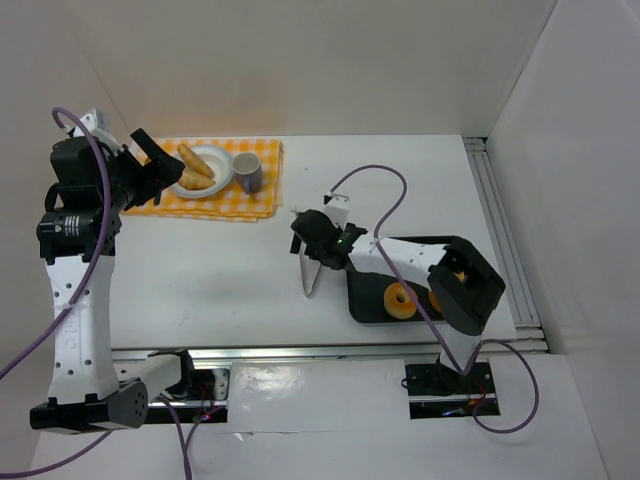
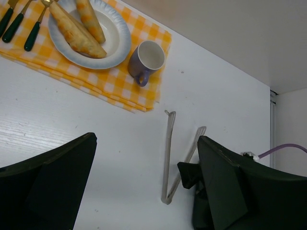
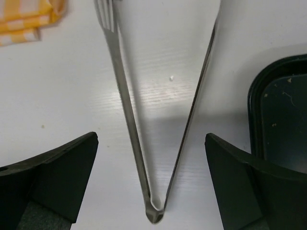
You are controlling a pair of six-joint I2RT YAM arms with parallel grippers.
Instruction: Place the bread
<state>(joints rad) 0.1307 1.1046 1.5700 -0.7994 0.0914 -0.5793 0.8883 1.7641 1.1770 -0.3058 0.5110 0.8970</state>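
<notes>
Two golden-brown bread rolls [image 1: 196, 166] lie side by side on a white plate [image 1: 222, 185] on the yellow checked cloth [image 1: 255, 200]; the left wrist view shows them too [image 2: 76, 34]. My left gripper [image 1: 158, 160] is open and empty, just left of the plate. My right gripper [image 1: 312, 240] is open and hovers over metal tongs [image 1: 309, 280] lying flat on the table. In the right wrist view the tongs [image 3: 125, 110] lie between my spread fingers [image 3: 57, 172], hinge end nearest, and the gripper [image 3: 151, 167] does not touch them.
A purple mug [image 1: 247, 173] stands on the cloth right of the plate. Green-handled cutlery [image 2: 19, 24] lies left of the plate. A black tray [image 1: 372, 300] near the right arm holds an orange ring cake [image 1: 400, 300]. White walls enclose the table.
</notes>
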